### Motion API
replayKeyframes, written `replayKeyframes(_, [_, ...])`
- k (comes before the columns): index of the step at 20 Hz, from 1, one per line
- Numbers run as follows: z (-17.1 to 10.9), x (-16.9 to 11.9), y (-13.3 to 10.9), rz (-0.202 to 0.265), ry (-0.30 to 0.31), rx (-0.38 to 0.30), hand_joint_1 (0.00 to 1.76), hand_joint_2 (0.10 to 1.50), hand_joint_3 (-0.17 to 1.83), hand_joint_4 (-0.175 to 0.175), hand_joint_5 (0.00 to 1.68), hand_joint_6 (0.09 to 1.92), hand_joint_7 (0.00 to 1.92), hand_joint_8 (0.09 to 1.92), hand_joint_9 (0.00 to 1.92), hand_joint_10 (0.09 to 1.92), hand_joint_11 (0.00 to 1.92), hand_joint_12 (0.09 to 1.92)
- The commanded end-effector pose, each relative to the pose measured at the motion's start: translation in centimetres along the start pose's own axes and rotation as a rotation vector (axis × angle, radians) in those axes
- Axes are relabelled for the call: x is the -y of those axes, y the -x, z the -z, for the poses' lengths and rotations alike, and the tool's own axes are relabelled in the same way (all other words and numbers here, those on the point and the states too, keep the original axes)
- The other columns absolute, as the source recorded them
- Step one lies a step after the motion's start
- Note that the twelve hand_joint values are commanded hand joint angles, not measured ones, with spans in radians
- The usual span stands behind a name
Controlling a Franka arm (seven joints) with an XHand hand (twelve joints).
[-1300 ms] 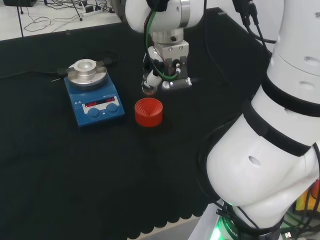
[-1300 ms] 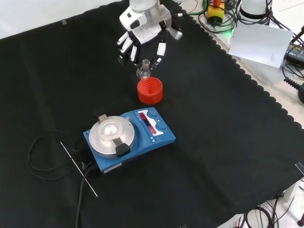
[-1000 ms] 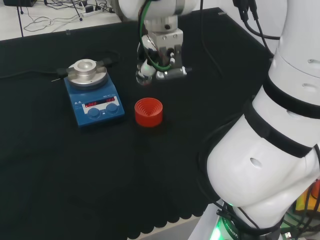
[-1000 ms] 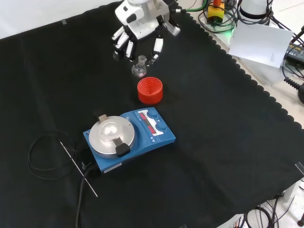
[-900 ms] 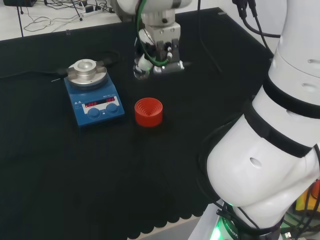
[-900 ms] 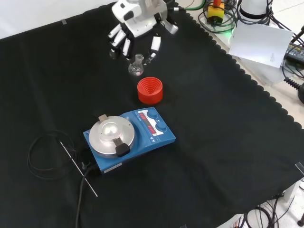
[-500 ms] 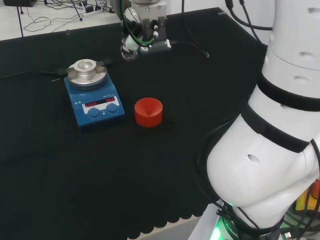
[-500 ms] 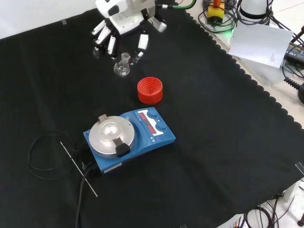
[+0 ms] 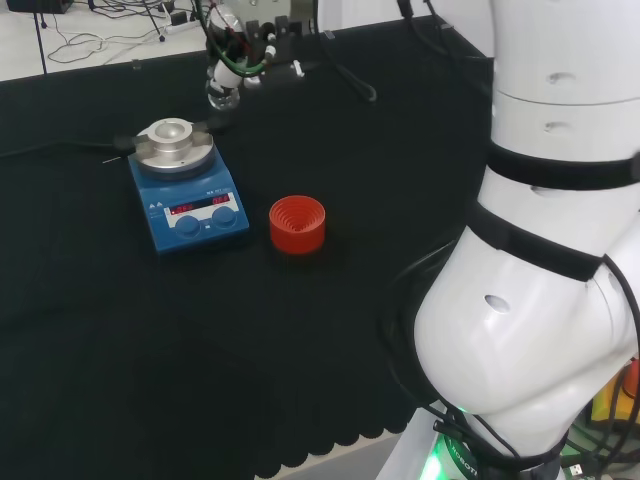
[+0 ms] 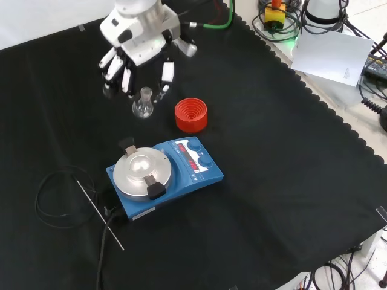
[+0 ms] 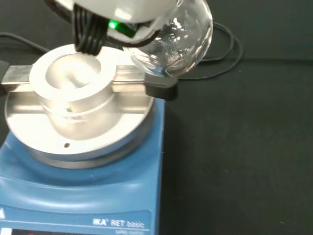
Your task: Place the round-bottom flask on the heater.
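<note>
I see the clear glass round-bottom flask [image 10: 143, 103] hanging upright above the cloth. The blue heater with its round silver plate [image 10: 143, 171] sits just beside it, bare.

flask [image 11: 171, 41]: neck hidden behind blurred white hand [image 11: 122, 10] | heater [image 11: 83, 161]: base cut off | flask contents: can't tell

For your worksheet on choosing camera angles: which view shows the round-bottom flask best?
The wrist view: the round-bottom flask is close and large, its clear bulb above the heater. The front view shows it small but whole, neck pinched by the hand. The head view shows just a small glint of it below the hand.
</note>
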State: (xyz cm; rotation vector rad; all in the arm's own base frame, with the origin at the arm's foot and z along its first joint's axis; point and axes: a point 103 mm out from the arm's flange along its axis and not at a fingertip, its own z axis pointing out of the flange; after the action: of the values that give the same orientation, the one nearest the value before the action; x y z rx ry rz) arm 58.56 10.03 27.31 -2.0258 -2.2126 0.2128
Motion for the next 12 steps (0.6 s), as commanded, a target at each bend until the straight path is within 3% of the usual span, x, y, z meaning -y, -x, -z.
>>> replayKeyframes(1, [-1.0,-2.3,-3.9,0.09,-0.06,0.016,1.07,0.68,0.79,0.175,1.09,1.05,0.34,0.67,0.61,0.6,0.28,1.37])
replayKeyframes(12, [-2.5,-4.2,-6.3,0.141,-0.086,0.032,1.07,0.67,0.8,0.175,1.1,1.05,0.34,0.67,0.61,0.61,0.28,1.37])
